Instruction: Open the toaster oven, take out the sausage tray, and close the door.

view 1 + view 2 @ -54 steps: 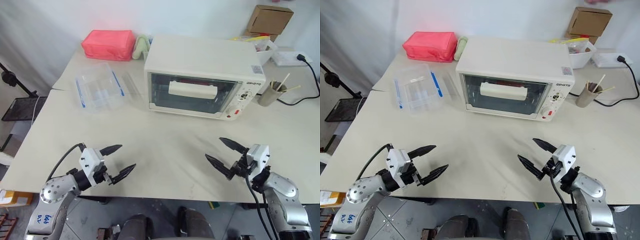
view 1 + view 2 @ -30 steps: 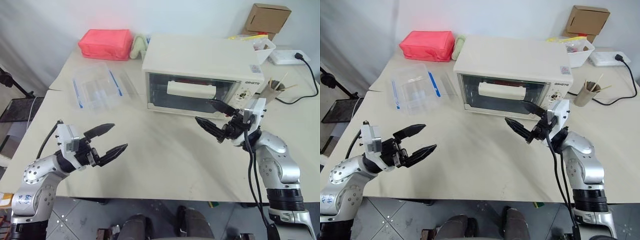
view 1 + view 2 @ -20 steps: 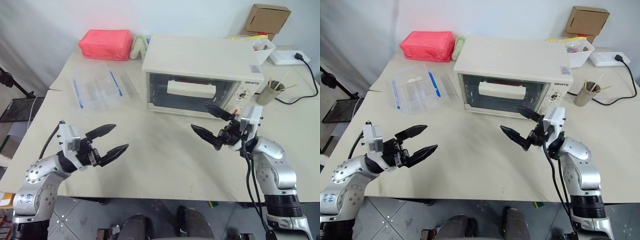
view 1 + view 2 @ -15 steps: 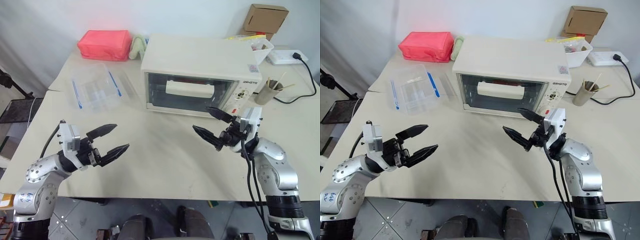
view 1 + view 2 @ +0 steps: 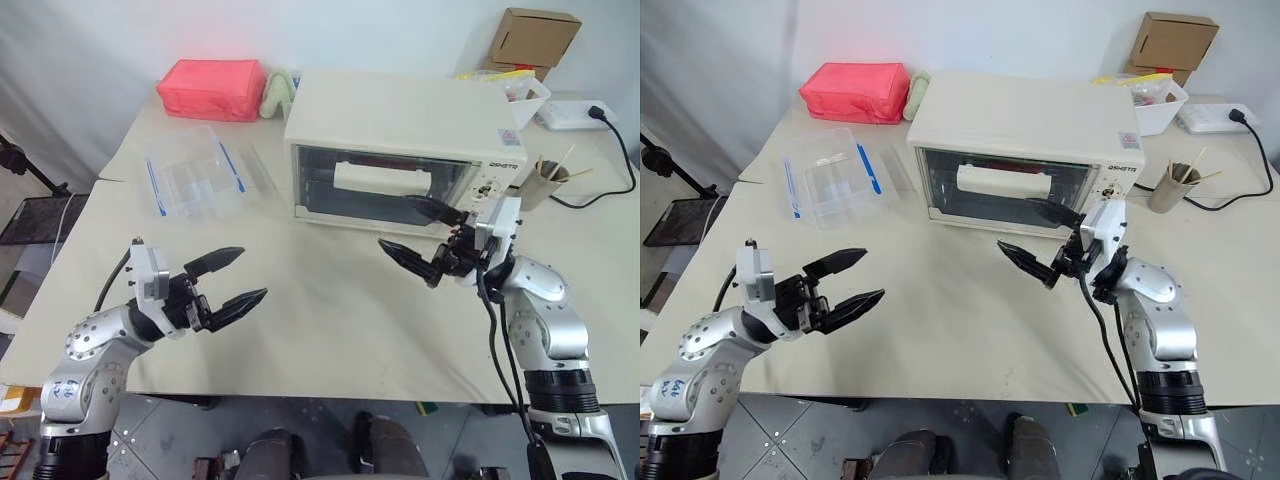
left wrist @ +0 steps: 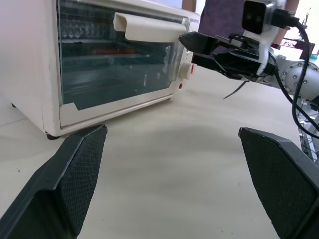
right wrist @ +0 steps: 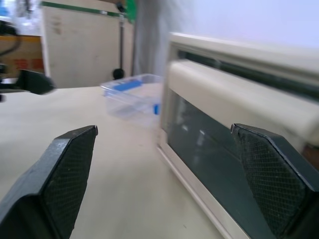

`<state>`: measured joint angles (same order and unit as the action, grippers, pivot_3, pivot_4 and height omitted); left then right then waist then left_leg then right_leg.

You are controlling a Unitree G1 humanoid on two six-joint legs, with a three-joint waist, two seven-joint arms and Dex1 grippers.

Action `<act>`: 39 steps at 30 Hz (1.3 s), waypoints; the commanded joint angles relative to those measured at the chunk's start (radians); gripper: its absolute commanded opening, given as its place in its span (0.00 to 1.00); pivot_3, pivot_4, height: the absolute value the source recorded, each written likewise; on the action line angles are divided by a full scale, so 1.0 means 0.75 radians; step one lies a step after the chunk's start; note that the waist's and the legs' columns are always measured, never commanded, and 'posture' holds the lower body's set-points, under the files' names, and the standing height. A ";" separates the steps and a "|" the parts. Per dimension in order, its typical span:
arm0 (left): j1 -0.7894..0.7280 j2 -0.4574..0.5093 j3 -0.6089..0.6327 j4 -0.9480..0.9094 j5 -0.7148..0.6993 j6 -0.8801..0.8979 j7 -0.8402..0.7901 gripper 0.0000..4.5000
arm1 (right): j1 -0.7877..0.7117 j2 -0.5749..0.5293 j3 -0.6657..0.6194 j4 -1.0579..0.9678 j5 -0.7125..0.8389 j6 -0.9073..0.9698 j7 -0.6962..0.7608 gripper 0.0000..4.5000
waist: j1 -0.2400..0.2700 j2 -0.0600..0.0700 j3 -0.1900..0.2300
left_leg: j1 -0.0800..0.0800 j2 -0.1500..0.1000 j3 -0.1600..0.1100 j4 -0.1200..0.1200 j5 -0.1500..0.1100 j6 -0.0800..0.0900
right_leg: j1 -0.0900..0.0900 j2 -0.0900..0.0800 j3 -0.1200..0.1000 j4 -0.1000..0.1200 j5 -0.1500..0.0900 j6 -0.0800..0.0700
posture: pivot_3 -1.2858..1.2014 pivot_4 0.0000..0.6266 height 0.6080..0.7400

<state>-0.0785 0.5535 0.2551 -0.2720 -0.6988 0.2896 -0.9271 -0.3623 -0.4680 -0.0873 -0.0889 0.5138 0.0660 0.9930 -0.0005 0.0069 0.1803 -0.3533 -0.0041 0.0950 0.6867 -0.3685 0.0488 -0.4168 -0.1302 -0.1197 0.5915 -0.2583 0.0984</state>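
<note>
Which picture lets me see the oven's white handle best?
The left wrist view: the handle sits whole and sharp across the shut door. The head views show it smaller, from above. The right wrist view shows it close up, blurred and cut off.

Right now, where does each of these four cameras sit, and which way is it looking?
Left eye and right eye views: on the head, looking forward and down over the cream table, the cream-white boxy toaster oven, and both arms.
Left wrist view: along the open left gripper at the oven's closed glass-paned door; the right gripper also shows.
Right wrist view: along the open right gripper at the door's long white bar handle and a clear plastic container.
Shared: the oven.
</note>
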 commanded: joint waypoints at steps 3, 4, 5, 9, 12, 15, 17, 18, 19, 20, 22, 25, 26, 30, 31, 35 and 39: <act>-0.054 0.005 0.013 0.011 -0.010 -0.007 0.010 1.00 | 0.074 -0.027 -0.048 -0.078 0.042 0.071 -0.047 1.00 | -0.002 0.000 0.000 | 0.000 0.000 0.001 0.000 0.000 0.000 | 0.000 0.000 0.000 0.000 0.000 0.000 | 0.52 0.24 1.00; -0.063 0.006 0.007 0.012 -0.013 -0.001 0.009 1.00 | 0.076 -0.028 -0.053 -0.068 0.034 0.076 -0.061 1.00 | -0.002 0.000 0.000 | 0.000 0.000 0.001 0.001 0.000 0.000 | 0.000 0.000 0.000 0.000 0.000 0.000 | 0.52 0.24 1.00; -0.069 0.005 0.002 0.011 -0.014 0.004 0.008 1.00 | 0.074 -0.024 -0.061 -0.059 0.027 0.084 -0.085 1.00 | -0.002 0.000 0.000 | 0.000 0.000 0.001 0.001 0.000 0.000 | 0.001 0.000 0.000 0.000 0.000 0.000 | 0.52 0.24 1.00; -0.085 -0.005 -0.015 -0.001 -0.017 0.017 0.011 1.00 | 0.013 -0.001 -0.091 0.026 0.001 0.059 -0.159 1.00 | -0.003 0.000 0.000 | 0.000 0.000 0.001 0.002 0.000 0.000 | 0.001 0.000 0.001 0.000 0.000 0.000 | 0.52 0.24 1.00; -0.089 -0.010 -0.021 -0.018 -0.025 0.029 0.015 1.00 | -0.041 0.009 -0.102 0.090 -0.006 0.021 -0.166 1.00 | -0.005 0.000 0.000 | 0.000 0.000 0.001 0.001 0.000 0.000 | 0.001 0.000 0.000 0.000 0.000 0.000 | 0.52 0.24 1.00; -0.089 -0.012 -0.026 -0.027 -0.026 0.035 0.019 1.00 | -0.084 0.013 -0.096 0.154 -0.016 -0.034 -0.134 1.00 | -0.005 0.000 0.000 | 0.000 0.000 0.001 0.001 0.000 0.000 | 0.000 0.001 0.000 0.000 0.000 0.000 | 0.52 0.24 1.00; -0.088 -0.013 -0.026 -0.030 -0.025 0.036 0.022 1.00 | -0.103 0.033 -0.094 0.175 -0.006 -0.091 -0.101 1.00 | -0.005 0.000 0.000 | 0.000 0.000 0.001 0.001 0.000 0.000 | 0.001 0.001 0.000 0.000 0.000 0.000 | 0.52 0.24 1.00; -0.088 -0.014 -0.026 -0.033 -0.025 0.037 0.026 1.00 | -0.102 0.041 -0.089 0.169 0.007 -0.100 -0.084 1.00 | -0.004 0.000 0.000 | 0.000 0.000 0.001 0.001 0.000 0.000 | 0.001 0.001 0.000 0.000 0.000 0.000 | 0.52 0.24 1.00; -0.088 -0.015 -0.025 -0.035 -0.026 0.038 0.029 1.00 | -0.096 0.046 -0.083 0.159 0.011 -0.111 -0.070 1.00 | -0.003 0.000 0.000 | 0.000 0.000 0.001 0.001 0.000 0.000 | 0.001 0.001 0.000 0.000 0.000 0.000 | 0.52 0.24 1.00; -0.088 -0.016 -0.025 -0.038 -0.027 0.039 0.034 1.00 | -0.083 0.048 -0.074 0.142 0.013 -0.121 -0.051 1.00 | -0.003 0.000 0.000 | 0.000 0.000 0.000 0.002 0.000 0.000 | 0.001 0.001 0.000 0.000 0.000 0.000 | 0.52 0.24 1.00; -0.086 -0.017 -0.021 -0.042 -0.030 0.041 0.041 1.00 | -0.044 0.048 -0.053 0.101 0.002 -0.138 -0.024 1.00 | -0.003 0.000 0.000 | 0.000 0.000 0.000 0.002 0.000 0.000 | 0.001 0.001 0.000 0.000 0.000 0.000 | 0.52 0.24 1.00; -0.107 -0.021 -0.013 -0.038 -0.045 0.061 0.068 1.00 | 0.015 0.032 -0.030 0.046 -0.024 -0.163 0.006 1.00 | -0.004 0.000 0.000 | 0.000 0.000 0.000 0.001 0.000 0.000 | 0.001 0.000 0.000 0.000 0.000 0.000 | 0.52 0.24 1.00; -0.126 -0.022 -0.012 -0.030 -0.045 0.066 0.081 1.00 | 0.040 0.020 -0.020 0.028 -0.045 -0.186 0.024 1.00 | -0.004 0.000 0.000 | 0.000 0.000 0.000 0.001 0.000 0.000 | 0.001 0.000 0.000 0.000 0.000 0.000 | 0.52 0.24 1.00; -0.258 -0.051 0.003 0.032 -0.050 0.068 0.140 1.00 | 0.126 -0.024 -0.014 -0.023 -0.112 -0.285 0.056 1.00 | -0.001 0.000 0.000 | 0.000 0.000 0.000 0.003 0.000 0.000 | 0.001 0.001 0.000 0.000 0.000 0.000 | 0.52 0.24 1.00; -0.308 -0.063 0.004 0.067 -0.052 0.066 0.148 1.00 | 0.157 -0.044 -0.004 -0.024 -0.141 -0.326 0.079 1.00 | -0.001 0.000 0.000 | 0.000 0.000 0.000 0.004 0.000 0.000 | 0.002 0.001 0.000 0.000 0.000 0.000 | 0.52 0.24 1.00; -0.511 -0.145 -0.019 0.237 -0.008 -0.017 0.156 0.86 | 0.223 -0.087 0.026 -0.021 -0.186 -0.403 0.126 1.00 | 0.002 0.000 0.000 | 0.001 -0.001 0.000 0.004 0.000 0.000 | 0.003 0.005 -0.002 0.000 0.000 0.000 | 0.52 0.24 1.00; -0.688 -0.218 -0.079 0.431 0.090 -0.055 0.201 0.59 | 0.224 -0.092 0.029 -0.040 -0.181 -0.408 0.117 1.00 | 0.003 -0.001 0.001 | 0.000 0.000 0.000 0.007 0.000 0.000 | 0.004 0.008 -0.011 0.001 0.001 0.001 | 0.52 0.24 1.00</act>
<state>-0.5681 0.3991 0.2039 0.0195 -0.6604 0.2781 -0.7948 -0.1866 -0.5265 -0.0667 -0.0640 0.3651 -0.2130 1.0746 0.0020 0.0062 0.1808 -0.3534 -0.0044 0.0949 0.6919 -0.3683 0.0492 -0.4140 -0.1243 -0.1289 0.5921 -0.2579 0.0992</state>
